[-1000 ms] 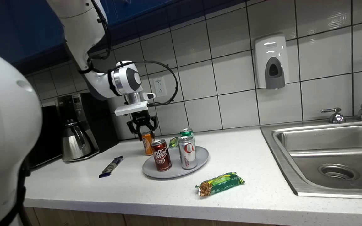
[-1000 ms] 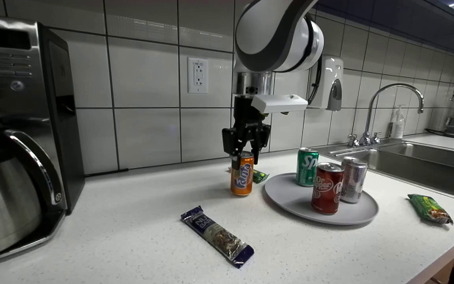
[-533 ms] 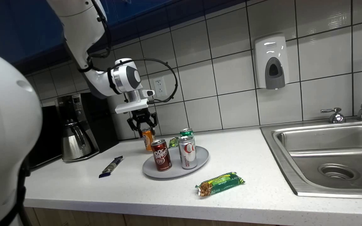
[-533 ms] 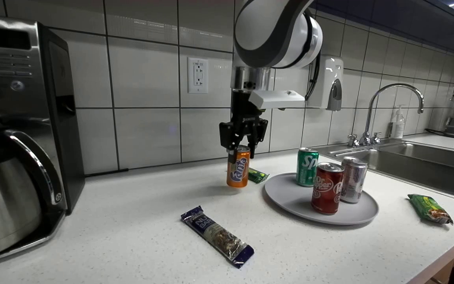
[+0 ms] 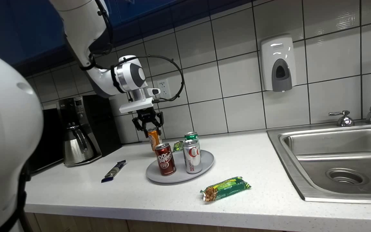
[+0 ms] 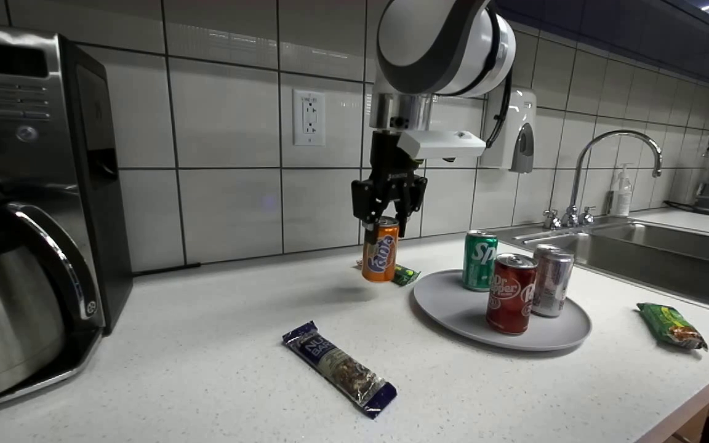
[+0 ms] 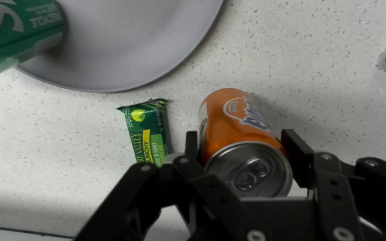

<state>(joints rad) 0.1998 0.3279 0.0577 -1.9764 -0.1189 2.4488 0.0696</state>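
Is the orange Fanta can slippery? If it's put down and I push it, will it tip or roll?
The orange Fanta can looks smooth and shiny, so it might slip if the gripper loosened. It's taller than wide, so a high push could tip it. Laid sideways, its round body would probably roll.

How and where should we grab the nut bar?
Probably best from above, pinching the nut bar across its narrow width near mid-length: it lies flat on the counter, long and thin, both long edges exposed. The gripper holds the Fanta can, so that must be released first.
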